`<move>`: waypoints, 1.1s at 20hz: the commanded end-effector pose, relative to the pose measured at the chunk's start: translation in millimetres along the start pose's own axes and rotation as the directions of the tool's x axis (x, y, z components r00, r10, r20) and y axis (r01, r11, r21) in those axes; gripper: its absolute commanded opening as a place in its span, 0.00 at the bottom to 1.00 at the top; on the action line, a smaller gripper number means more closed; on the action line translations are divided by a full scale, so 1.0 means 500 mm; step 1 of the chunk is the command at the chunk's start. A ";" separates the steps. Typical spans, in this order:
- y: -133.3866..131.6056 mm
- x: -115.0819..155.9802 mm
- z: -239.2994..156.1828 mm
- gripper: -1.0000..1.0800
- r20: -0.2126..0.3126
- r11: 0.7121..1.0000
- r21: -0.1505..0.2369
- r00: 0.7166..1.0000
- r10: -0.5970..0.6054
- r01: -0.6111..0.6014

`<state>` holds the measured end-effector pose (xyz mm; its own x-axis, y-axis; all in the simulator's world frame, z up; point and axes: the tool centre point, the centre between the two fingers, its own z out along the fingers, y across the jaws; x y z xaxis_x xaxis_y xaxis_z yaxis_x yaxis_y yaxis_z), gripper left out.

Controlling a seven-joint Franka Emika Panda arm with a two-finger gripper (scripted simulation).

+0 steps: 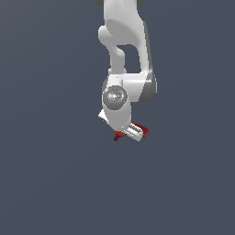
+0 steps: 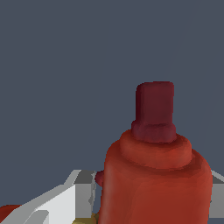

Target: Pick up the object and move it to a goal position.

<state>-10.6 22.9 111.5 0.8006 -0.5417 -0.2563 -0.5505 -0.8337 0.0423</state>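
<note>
Exterior view: showing only red slivers of the object (image 1: 144,132) poking out either side of the white gripper (image 1: 133,132), fingers closing around it; arm top cut off by the frame; plain grey-blue backdrop, floor indistinguishable. Wrist view: filling the foreground with the object (image 2: 155,179), dark red stub uppermost, one white finger (image 2: 65,199) beside it, the other mostly hidden.

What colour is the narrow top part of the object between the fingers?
Dark maroon, darker than the orange-red body of the red object; clearest in the wrist view.
</note>
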 end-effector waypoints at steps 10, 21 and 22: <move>-0.064 0.048 -0.122 0.00 -0.002 1.000 0.002 1.000 0.000 0.000; -0.084 0.063 -0.155 0.00 -0.001 1.000 0.003 1.000 0.000 0.000; -0.084 0.063 -0.155 0.00 -0.001 1.000 0.003 1.000 0.000 0.000</move>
